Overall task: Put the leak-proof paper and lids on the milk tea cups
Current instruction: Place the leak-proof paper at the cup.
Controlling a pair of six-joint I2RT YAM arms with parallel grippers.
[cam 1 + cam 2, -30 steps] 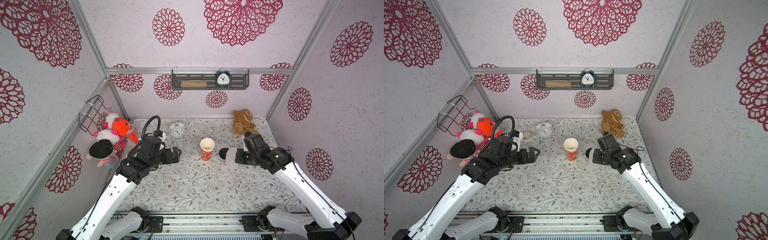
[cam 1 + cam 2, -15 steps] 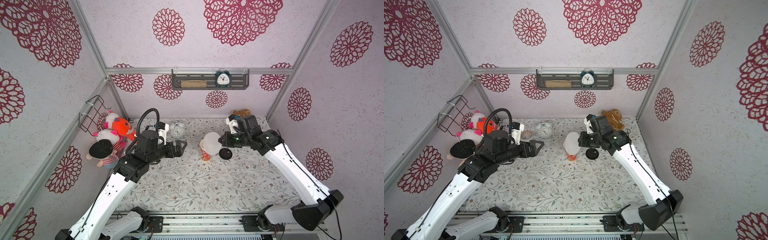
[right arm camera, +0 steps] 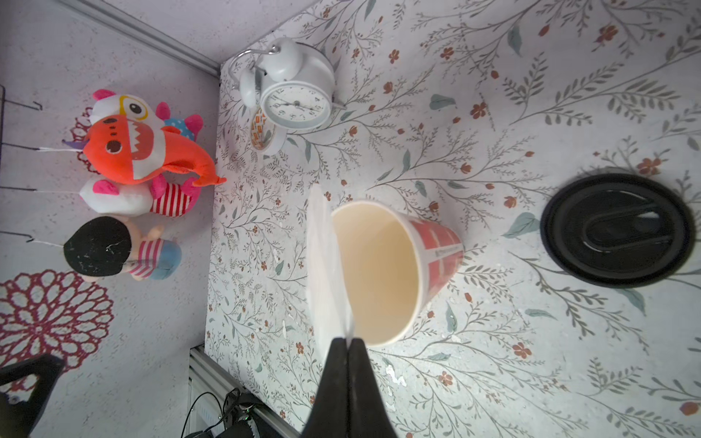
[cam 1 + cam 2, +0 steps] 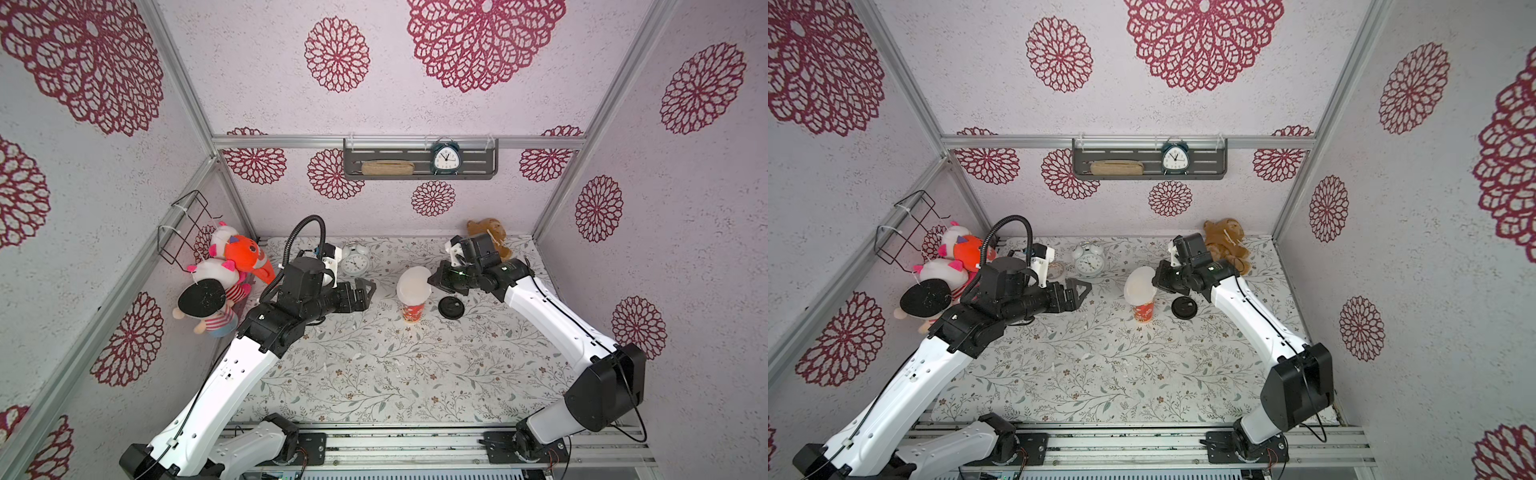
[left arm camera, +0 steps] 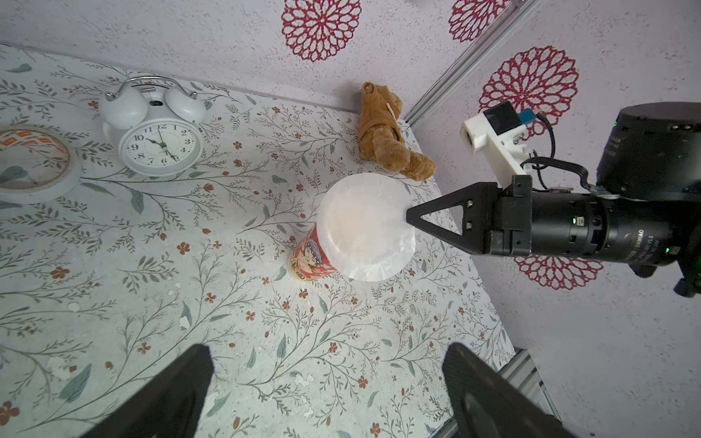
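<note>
The milk tea cup (image 4: 412, 312) (image 4: 1144, 311) stands upright mid-table, red outside (image 5: 309, 258) and cream inside (image 3: 375, 265). Over its mouth the leak-proof paper (image 4: 413, 283) (image 4: 1140, 284) (image 5: 364, 227), a thin white round sheet, hangs slightly tilted and hides the rim in both top views. It shows edge-on in the right wrist view (image 3: 322, 265). My right gripper (image 4: 432, 280) (image 4: 1154, 279) (image 5: 409, 218) (image 3: 348, 341) is shut on the sheet's right edge. Whether the sheet touches the rim I cannot tell. My left gripper (image 4: 368, 293) (image 4: 1081, 291) (image 5: 326, 356) stands open and empty, left of the cup.
A black round lid (image 4: 451, 307) (image 3: 616, 229) lies just right of the cup. A white alarm clock (image 4: 354, 262) (image 5: 159, 146) and a tape roll (image 5: 34, 163) sit at the back left, a brown teddy (image 4: 486, 239) at the back right. Plush toys (image 4: 232, 266) hang on the left wall.
My right gripper moved from beside the black lid and carried the paper left, over the cup's mouth. My left gripper moved right, closer to the cup, and stayed open.
</note>
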